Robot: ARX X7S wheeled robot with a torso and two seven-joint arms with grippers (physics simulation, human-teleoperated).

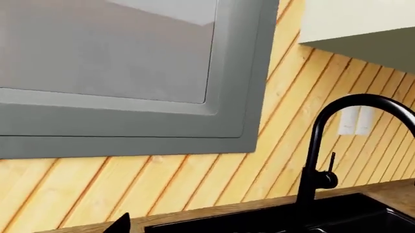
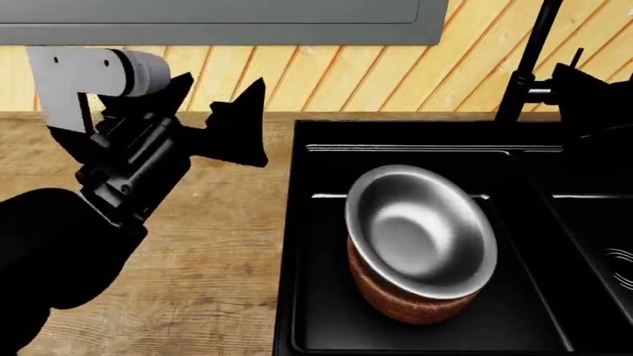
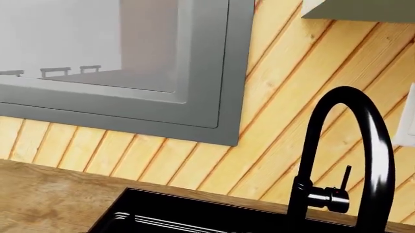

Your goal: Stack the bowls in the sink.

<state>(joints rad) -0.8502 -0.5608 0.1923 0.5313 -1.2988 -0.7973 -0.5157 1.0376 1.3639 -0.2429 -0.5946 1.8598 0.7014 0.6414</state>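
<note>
The shiny silver steel bowl sits nested inside the reddish-brown wood-grain bowl, both tilted, in the left basin of the black sink. My left gripper is open and empty above the wooden countertop, just left of the sink's back left corner. One of its fingertips shows in the left wrist view. A dark shape at the far right of the head view looks like my right gripper, near the faucet. Its jaws do not show. The sink's edge shows in both wrist views.
The tall black faucet stands behind the sink's divider and also shows in the wrist views. The wooden countertop lies left of the sink. A grey window frame and slatted wood wall rise behind.
</note>
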